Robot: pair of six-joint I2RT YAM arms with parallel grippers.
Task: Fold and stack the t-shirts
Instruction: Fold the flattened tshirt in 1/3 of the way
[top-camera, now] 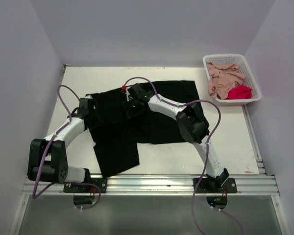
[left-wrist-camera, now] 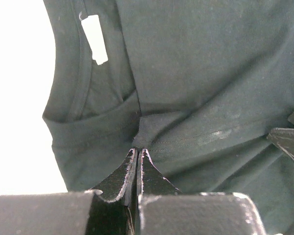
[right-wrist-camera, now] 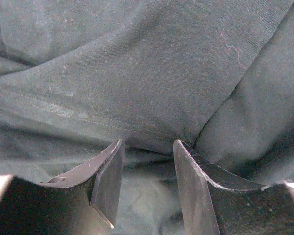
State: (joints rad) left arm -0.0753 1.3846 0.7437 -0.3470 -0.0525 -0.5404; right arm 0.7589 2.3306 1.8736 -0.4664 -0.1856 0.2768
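A large black t-shirt (top-camera: 152, 115) lies partly folded and rumpled on the white table, one part trailing toward the front edge. My left gripper (top-camera: 86, 110) is at the shirt's left side, near the collar with its white label (left-wrist-camera: 95, 38). Its jaws (left-wrist-camera: 138, 150) are shut, with a small pinch of black cloth bunched at their tips. My right gripper (top-camera: 132, 102) is low over the shirt's upper middle. Its jaws (right-wrist-camera: 148, 145) are open, with a stitched hem fold (right-wrist-camera: 88, 117) lying just ahead of the fingertips. A dusty pink t-shirt (top-camera: 223, 78) and a bright red t-shirt (top-camera: 240, 92) lie crumpled in the basket.
A white lattice basket (top-camera: 229, 58) stands at the back right corner. White walls close in the table on the left, back and right. A metal rail (top-camera: 152, 183) runs along the front edge by the arm bases. Both right-gripper fingertips show at the right edge of the left wrist view (left-wrist-camera: 290, 141).
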